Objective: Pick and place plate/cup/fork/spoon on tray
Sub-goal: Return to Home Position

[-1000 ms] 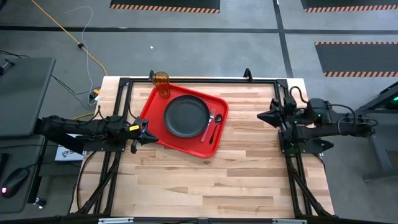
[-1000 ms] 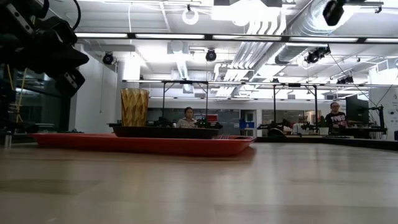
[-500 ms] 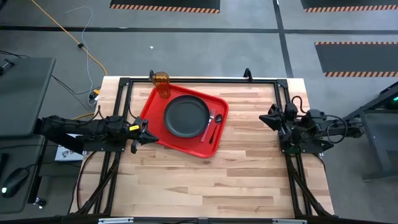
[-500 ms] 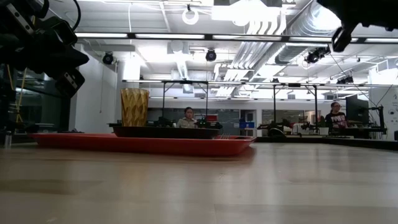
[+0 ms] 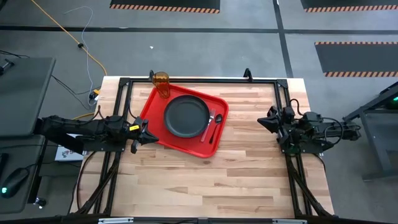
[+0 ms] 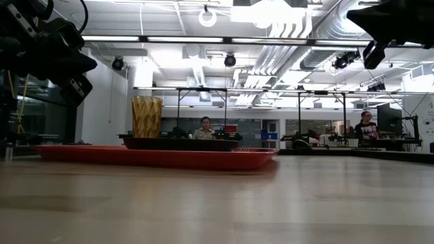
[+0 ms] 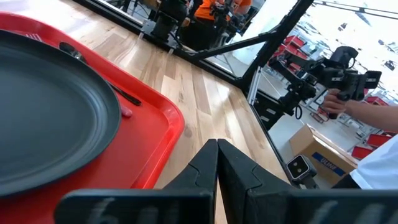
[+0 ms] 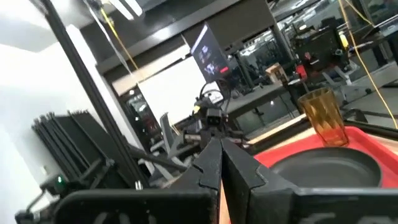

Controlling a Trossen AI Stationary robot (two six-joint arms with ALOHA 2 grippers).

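Observation:
The red tray (image 5: 153, 107) lies on the wooden table, far left of centre. The black plate (image 5: 186, 116) rests in its middle. The amber cup (image 5: 161, 84) stands upright at the tray's far left corner. The pink-handled fork (image 5: 208, 126) and the black spoon (image 5: 217, 126) lie side by side on the tray, right of the plate. My left gripper (image 5: 151, 136) is shut and empty at the table's left edge, near the tray's left corner. My right gripper (image 5: 263, 120) is shut and empty at the table's right edge.
A black frame (image 5: 199, 79) runs around the table's edges. Bare wood (image 5: 205, 180) lies between the tray and the near edge. People (image 6: 204, 128) sit in the room beyond the table. A person's hand holds a device (image 7: 348, 84) off the table's near side.
My right arm has lowered a little, its gripper staying shut. The tray and the things on it have kept still.

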